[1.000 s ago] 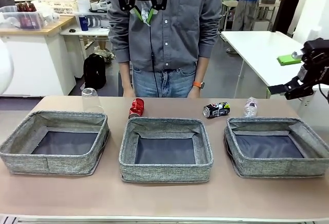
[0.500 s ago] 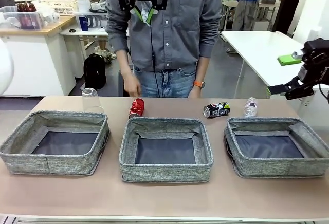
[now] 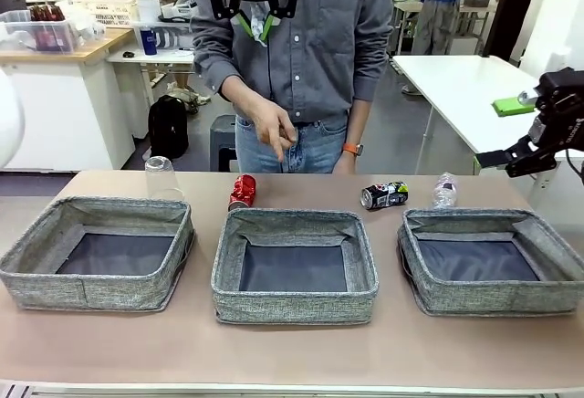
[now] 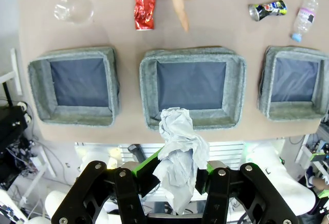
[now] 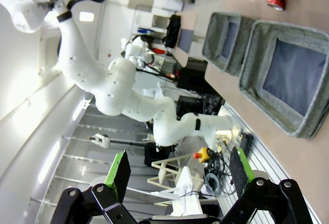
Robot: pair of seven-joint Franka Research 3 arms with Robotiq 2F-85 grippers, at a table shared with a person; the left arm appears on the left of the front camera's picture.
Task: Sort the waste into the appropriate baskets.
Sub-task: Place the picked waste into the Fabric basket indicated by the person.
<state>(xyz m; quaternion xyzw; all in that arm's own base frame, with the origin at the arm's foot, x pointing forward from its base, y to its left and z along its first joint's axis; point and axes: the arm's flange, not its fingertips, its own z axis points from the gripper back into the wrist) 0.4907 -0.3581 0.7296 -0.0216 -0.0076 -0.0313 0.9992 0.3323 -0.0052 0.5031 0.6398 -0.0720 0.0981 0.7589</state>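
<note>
3 baskets (image 4: 38,88) lie open; left fingers (image 4: 134,183) pinch the crumpled paper (image 4: 177,147) high, facing the middle basket (image 4: 149,85) (likely drop position); right fingers (image 5: 119,175) spread, empty.

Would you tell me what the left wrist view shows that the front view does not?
Left wrist view: the blue cap on the bottle, and cables below the table. Front view: the open right gripper and the person's grey shirt. Both: the left gripper shut on the paper ball, three baskets, red can, dark can, cup, bottle, the person's pointing hand.
</note>
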